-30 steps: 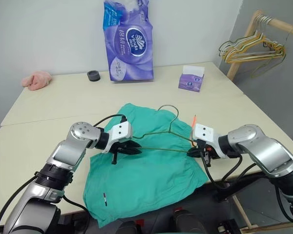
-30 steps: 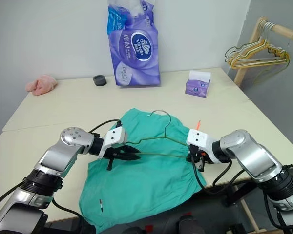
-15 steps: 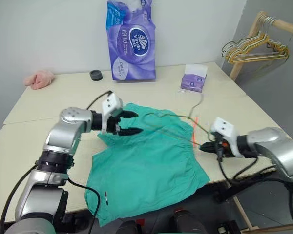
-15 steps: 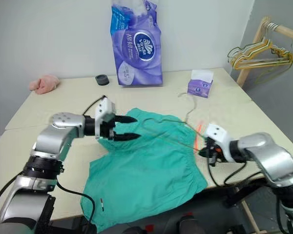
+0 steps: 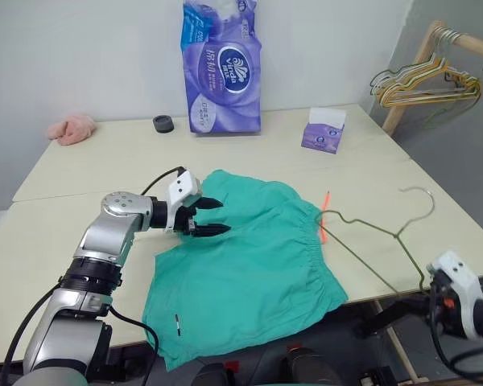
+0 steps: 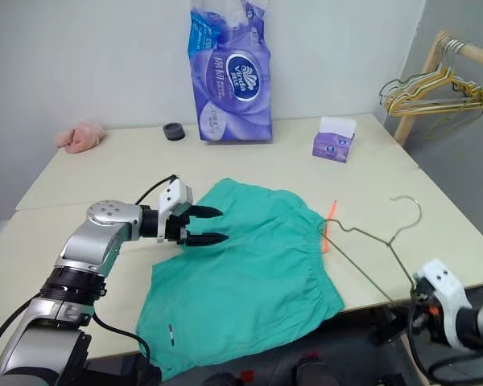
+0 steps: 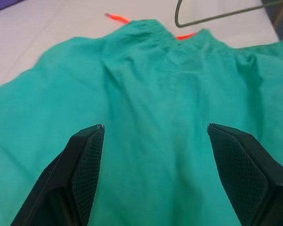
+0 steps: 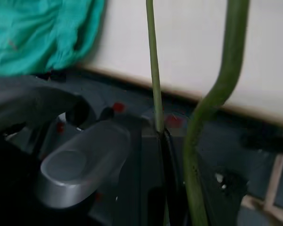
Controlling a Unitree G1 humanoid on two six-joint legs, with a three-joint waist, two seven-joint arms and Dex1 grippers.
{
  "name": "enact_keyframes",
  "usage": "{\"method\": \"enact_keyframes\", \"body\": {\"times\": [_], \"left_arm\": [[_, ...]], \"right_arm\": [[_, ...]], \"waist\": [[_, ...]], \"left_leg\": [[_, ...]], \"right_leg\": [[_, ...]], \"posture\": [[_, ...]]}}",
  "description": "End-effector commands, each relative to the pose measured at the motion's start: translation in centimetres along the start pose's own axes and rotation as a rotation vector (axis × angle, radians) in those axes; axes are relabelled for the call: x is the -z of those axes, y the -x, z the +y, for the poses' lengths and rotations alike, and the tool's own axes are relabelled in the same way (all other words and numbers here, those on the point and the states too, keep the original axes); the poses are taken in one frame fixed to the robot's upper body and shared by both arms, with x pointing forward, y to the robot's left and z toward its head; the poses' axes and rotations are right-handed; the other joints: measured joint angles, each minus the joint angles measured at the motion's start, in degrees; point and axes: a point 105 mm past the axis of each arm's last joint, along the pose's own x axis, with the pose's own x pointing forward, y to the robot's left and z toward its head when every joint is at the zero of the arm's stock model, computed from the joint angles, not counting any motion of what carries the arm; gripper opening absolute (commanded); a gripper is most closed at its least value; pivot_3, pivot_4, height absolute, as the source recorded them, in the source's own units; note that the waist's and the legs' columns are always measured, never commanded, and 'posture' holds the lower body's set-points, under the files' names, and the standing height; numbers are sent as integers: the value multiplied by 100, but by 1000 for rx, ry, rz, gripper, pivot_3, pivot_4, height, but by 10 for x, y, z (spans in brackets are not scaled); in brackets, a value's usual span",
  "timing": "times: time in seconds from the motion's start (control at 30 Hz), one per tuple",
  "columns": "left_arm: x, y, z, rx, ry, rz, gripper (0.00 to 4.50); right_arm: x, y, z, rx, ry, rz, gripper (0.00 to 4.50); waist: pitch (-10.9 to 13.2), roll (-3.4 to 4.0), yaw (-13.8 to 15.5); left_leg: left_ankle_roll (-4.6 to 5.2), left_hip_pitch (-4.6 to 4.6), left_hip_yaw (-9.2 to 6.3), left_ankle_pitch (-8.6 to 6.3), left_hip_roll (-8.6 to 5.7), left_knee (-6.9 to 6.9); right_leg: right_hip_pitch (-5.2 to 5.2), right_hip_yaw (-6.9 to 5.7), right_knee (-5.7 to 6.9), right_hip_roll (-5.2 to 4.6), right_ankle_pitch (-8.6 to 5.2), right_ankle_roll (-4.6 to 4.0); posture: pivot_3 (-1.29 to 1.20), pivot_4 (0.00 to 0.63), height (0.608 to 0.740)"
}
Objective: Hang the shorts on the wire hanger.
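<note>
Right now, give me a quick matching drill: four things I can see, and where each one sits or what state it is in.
1 shorts
2 wire hanger
3 left gripper
4 tissue box

A open, over the teal fabric
B far side of the table, on the right
C spread flat on the table
D held by the right gripper, pulled off the shorts

1-C, 2-D, 3-A, 4-B
</note>
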Motion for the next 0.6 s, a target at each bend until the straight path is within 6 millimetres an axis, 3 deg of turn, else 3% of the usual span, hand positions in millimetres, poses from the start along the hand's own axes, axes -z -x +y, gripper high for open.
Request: {"method": "enact_keyframes", "body": {"times": [0.03, 0.3, 0.6], "left_arm": [[-11, -9, -16, 79, -33, -31, 3686], [-6, -18, -30, 122, -21, -33, 3686], [-4, -20, -30, 113, -29, -25, 3686]], "right_arm": [[2, 6, 13, -35, -3, -16, 0], [21, 5, 27, -96, -67, 22, 0], [12, 3, 45, -246, -60, 11, 0]], "waist": [[-1, 1, -9], [0, -1, -10], [0, -2, -9]], "left_leg": [[0, 2, 4, 0, 0, 1], [0, 1, 8, 0, 3, -1], [1, 1, 9, -1, 3, -1]], "right_leg": [[1, 0, 0, 1, 0, 0], [-2, 2, -5, 7, 0, 1], [-2, 2, -6, 8, 0, 1]], "posture": [[-182, 66, 740], [-188, 67, 740], [-177, 60, 740]]}}
